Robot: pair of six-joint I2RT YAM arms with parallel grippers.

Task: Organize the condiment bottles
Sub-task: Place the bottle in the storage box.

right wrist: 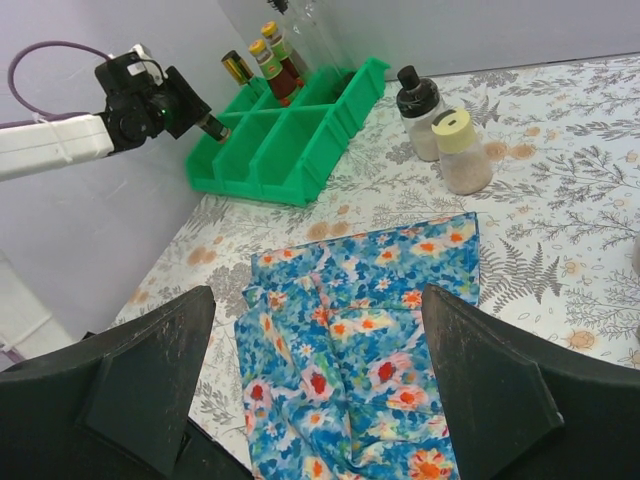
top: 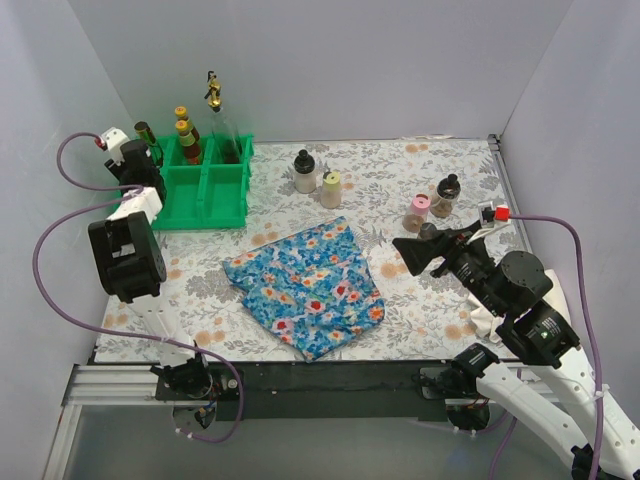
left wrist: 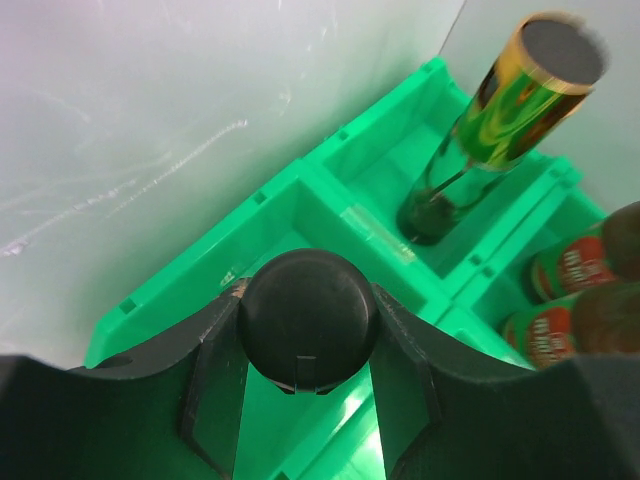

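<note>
My left gripper (left wrist: 305,400) is shut on the black cap of a dark bottle (left wrist: 307,318) and holds it over a left compartment of the green tray (top: 205,190). It sits at the tray's back left in the top view (top: 147,140). In the tray stand a tall clear gold-topped bottle (top: 218,115) and two red-labelled yellow-capped sauces (top: 187,135). On the table stand a white black-capped bottle (top: 304,172), a cream shaker (top: 331,189), a pink-lidded shaker (top: 416,212) and a dark black-capped jar (top: 446,195). My right gripper (top: 412,250) is open and empty above the table, right of the cloth.
A crumpled blue floral cloth (top: 310,285) lies mid-table, below my right gripper's fingers in the right wrist view (right wrist: 370,340). Grey walls close the left, back and right sides. The tray's front compartments (right wrist: 290,140) hold nothing that I can see.
</note>
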